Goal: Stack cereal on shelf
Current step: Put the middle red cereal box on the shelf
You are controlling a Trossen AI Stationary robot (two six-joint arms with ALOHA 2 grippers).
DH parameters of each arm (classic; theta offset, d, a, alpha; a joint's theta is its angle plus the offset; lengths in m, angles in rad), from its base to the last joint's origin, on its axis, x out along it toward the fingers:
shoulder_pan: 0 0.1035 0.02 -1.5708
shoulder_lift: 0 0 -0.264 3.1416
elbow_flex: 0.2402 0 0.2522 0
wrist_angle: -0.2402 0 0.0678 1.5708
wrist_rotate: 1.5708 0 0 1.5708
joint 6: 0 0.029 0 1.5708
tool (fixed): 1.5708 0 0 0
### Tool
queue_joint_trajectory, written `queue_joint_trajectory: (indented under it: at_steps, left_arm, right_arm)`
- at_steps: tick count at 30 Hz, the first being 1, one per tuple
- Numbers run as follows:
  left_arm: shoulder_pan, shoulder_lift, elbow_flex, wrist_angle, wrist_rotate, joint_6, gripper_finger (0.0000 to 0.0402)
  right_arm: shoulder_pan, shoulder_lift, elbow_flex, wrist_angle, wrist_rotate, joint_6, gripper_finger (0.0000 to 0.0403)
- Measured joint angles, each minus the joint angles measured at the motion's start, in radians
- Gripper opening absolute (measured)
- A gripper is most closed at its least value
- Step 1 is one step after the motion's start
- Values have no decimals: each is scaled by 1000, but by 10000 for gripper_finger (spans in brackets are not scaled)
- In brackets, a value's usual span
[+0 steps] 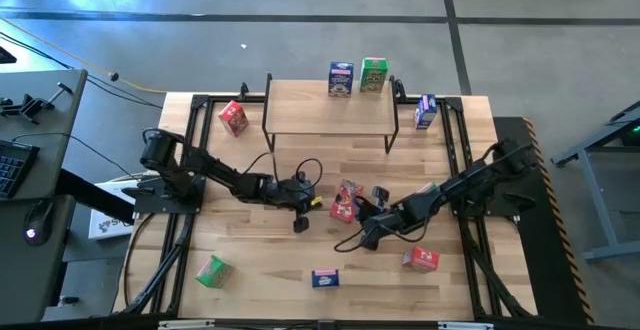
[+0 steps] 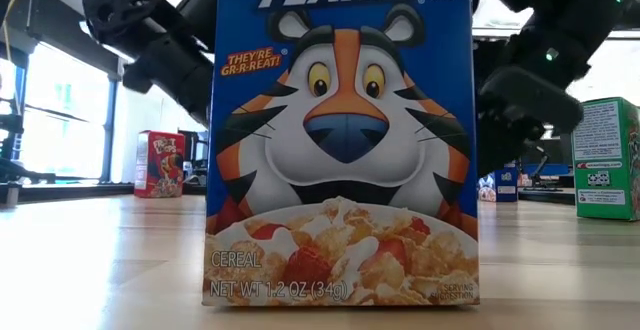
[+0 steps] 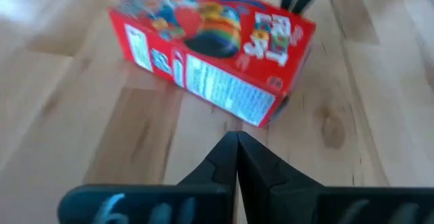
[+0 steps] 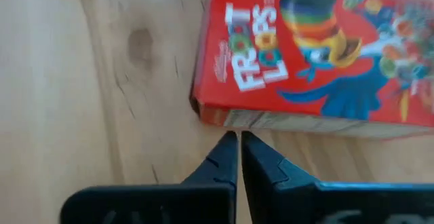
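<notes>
A red cereal box (image 1: 346, 200) lies flat, front face up, on the table's middle, between my two grippers. My left gripper (image 3: 237, 139) is shut, and its tips stand just short of the box's near corner (image 3: 261, 119). My right gripper (image 4: 234, 137) is shut too, with its tips at the box's long side. The shelf (image 1: 330, 118) stands at the table's back, and a blue box (image 1: 340, 78) and a green box (image 1: 374, 74) stand upright at its far edge. The other cereal boxes stand or lie about the table. My right gripper's shut fingertips stand at the lower edge of the red box's long side (image 4: 234, 123), near one end, and slant down from the table's right. I cannot tell whether they touch it. The box lies flat on the table.
A red box (image 1: 233, 117) stands left of the shelf and a blue one (image 1: 425, 112) right of it. Near the front lie a green box (image 1: 211, 271), a blue box (image 1: 325, 278) and a red box (image 1: 421, 259). The blue front box (image 2: 340, 140) fills the low view.
</notes>
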Motion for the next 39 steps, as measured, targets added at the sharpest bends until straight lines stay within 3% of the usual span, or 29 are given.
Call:
queue_joint_trajectory:
  at_steps: [6, 22, 31, 39]
  left_arm:
    - [-7, 64, 0, 152, 23, 0, 0]
    - [-8, 58, 1, 233, 59, 17, 0]
    - [-8, -25, 1, 241, 50, 26, 0]
    - [-4, -100, 1, 230, -47, -21, 0]
  right_arm:
    - [-24, 56, 0, 50, -16, 5, 0]
    - [-26, 62, -3, 126, 4, -32, 0]
    - [-26, -40, -3, 111, 1, -32, 0]
    - [-25, -136, -3, 121, -8, -13, 0]
